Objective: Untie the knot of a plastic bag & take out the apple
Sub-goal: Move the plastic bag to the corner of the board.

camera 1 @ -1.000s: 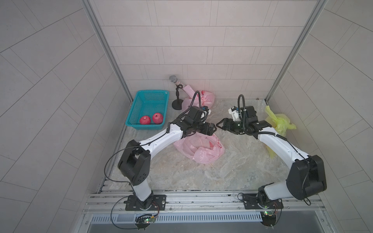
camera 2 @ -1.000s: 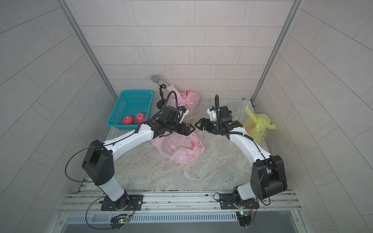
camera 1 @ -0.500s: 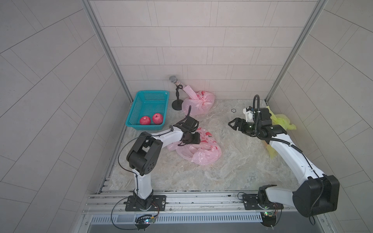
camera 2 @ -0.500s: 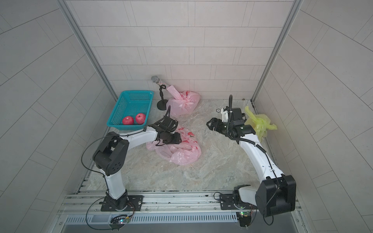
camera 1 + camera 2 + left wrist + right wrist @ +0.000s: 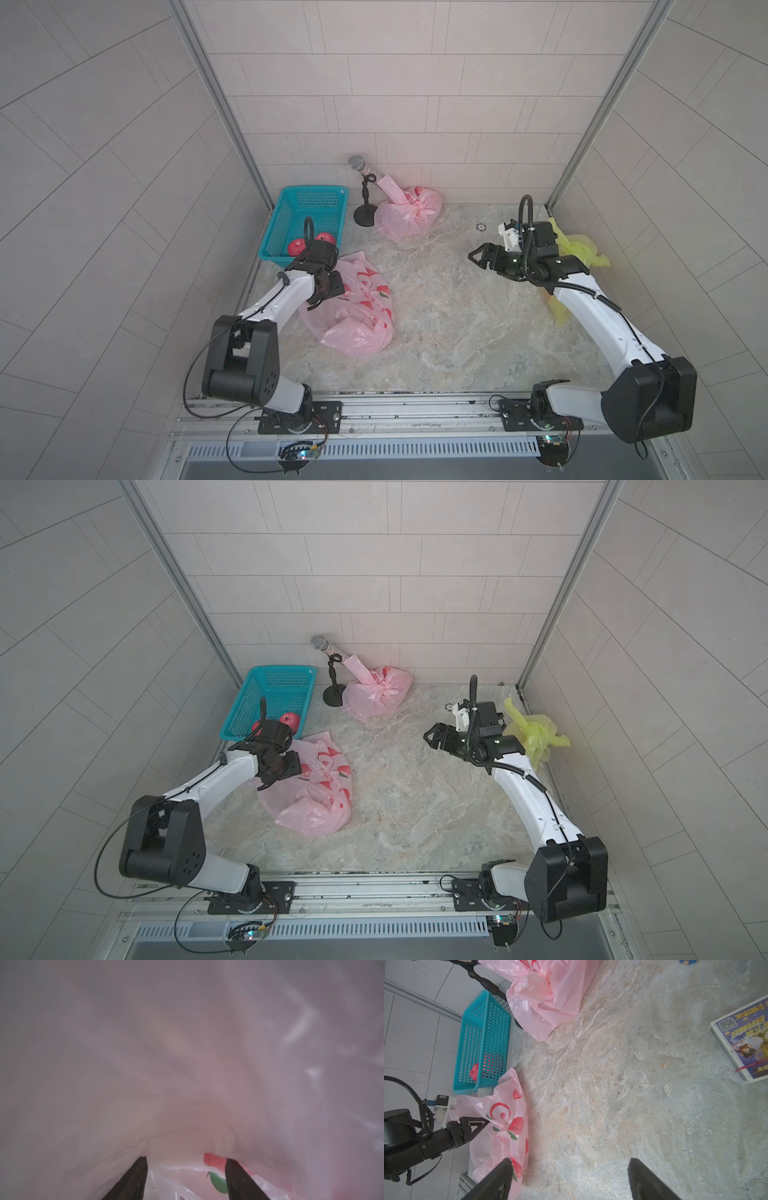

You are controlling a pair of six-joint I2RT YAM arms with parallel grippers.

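A pink plastic bag (image 5: 357, 309) printed with red fruit lies slack on the floor beside the teal basket; I see no knot on it. My left gripper (image 5: 322, 301) is pushed into its left end with the jaws apart; in the left wrist view the gripper (image 5: 185, 1158) is surrounded by pink film. No apple shows in this bag. Two red apples (image 5: 297, 247) lie in the basket. My right gripper (image 5: 478, 257) hovers open over bare floor to the right, with nothing between its fingertips (image 5: 500, 1176).
The teal basket (image 5: 274, 226) stands at the back left. A second pink bag (image 5: 409, 212), tied at its top, leans on a microphone stand (image 5: 365, 199) by the back wall. A yellow bag (image 5: 582, 249) lies at the right wall, and a printed box (image 5: 745, 1043) near it.
The grippers, close together above the bag a second ago, have drawn apart. The left one has dropped to the bag's left end, the bag has shifted toward the basket, and the right arm has pulled back right.
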